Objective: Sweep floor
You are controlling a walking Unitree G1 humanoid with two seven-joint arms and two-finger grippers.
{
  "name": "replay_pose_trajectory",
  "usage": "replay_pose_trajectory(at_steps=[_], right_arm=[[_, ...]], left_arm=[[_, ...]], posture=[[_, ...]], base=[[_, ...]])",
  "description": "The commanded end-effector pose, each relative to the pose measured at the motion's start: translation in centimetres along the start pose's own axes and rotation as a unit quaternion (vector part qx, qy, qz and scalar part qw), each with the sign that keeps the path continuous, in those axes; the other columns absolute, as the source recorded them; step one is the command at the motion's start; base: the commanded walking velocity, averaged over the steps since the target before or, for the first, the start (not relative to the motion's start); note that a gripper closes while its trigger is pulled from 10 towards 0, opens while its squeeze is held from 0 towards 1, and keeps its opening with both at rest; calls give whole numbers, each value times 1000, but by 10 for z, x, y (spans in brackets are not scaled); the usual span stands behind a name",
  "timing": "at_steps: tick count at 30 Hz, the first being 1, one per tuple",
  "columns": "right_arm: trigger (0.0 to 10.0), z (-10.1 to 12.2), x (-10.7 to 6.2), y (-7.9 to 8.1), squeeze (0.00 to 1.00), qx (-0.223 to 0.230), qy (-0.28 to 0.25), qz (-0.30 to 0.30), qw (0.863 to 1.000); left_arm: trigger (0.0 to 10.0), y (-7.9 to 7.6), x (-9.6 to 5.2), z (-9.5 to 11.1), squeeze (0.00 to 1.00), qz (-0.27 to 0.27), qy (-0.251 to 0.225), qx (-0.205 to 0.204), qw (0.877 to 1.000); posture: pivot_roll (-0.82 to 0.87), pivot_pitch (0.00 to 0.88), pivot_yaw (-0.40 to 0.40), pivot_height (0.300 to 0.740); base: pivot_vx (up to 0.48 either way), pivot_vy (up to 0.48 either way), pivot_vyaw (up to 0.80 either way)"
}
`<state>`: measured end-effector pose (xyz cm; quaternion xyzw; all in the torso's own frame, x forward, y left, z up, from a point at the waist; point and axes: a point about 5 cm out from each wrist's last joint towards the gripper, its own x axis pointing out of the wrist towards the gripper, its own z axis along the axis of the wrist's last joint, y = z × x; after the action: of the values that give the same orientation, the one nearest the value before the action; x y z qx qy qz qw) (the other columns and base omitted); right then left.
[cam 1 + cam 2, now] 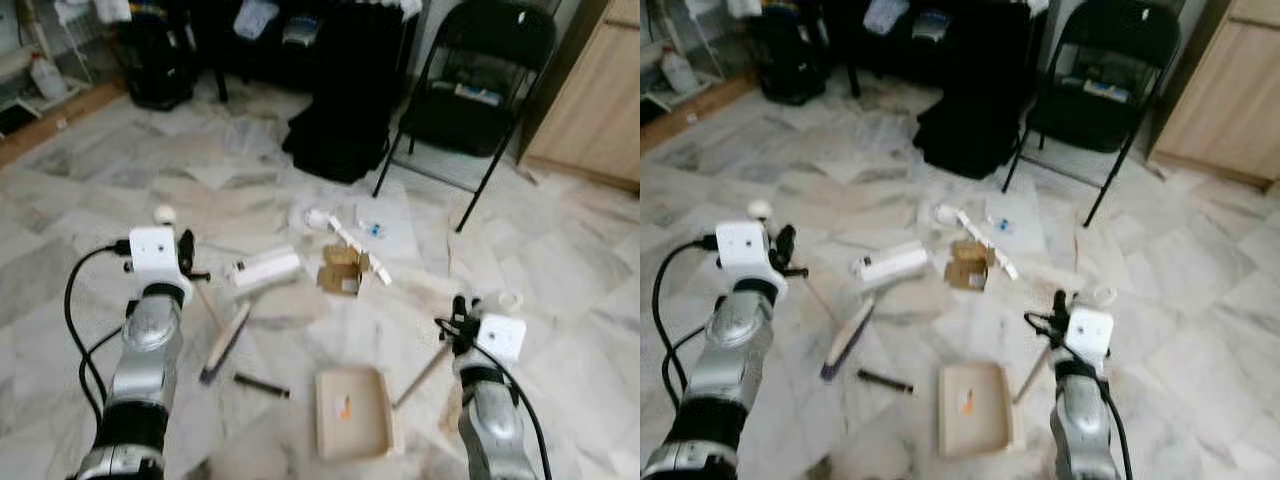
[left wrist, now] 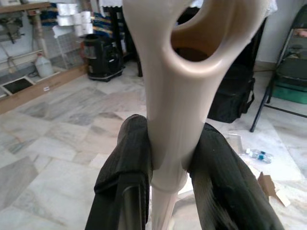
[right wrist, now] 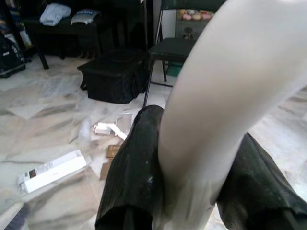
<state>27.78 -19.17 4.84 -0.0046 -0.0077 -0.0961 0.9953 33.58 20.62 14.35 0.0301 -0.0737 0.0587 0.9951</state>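
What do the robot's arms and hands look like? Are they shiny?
Yes, both arms are shiny silver metal tubes with black bands. Each wrist carries a white boxy block, and black cables loop from it. The left gripper and right gripper each have two long black fingers that look matte and slightly ridged up close.

Black folding chair stands at one o'clock, a wooden cabinet just beside it at two. A black bag slumps on the marble floor at twelve. At eleven, a black bin; at ten, a white jug against the wall.
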Motion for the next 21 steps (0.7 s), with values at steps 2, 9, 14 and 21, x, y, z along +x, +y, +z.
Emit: replay_pose_trajectory(at_steps=[2, 9, 14, 21], right_arm=[[10000, 2, 0, -8, 0, -3, -4, -13, 1000], [10000, 2, 0, -9, 0, -7, -5, -12, 1000], [10000, -1, 1, -9, 0, -8, 1, -11, 1000], [10000, -5, 1, -10, 0, -4, 10, -13, 1000]], left_arm=[[10000, -2, 3, 9, 0, -5, -26, -4, 1000], [10000, -1, 4, 12, 0, -4, -32, -4, 999], [10000, -1, 6, 14, 0, -4, -37, -4, 999], [10000, -1, 6, 15, 0, -5, -39, -5, 999]], posture=[[-94, 70, 12, 740], [-90, 76, 12, 740], [-89, 78, 12, 740], [-86, 79, 13, 740]], base=[[0, 480, -769], [0, 480, -109], [0, 480, 0], [0, 137, 0]])
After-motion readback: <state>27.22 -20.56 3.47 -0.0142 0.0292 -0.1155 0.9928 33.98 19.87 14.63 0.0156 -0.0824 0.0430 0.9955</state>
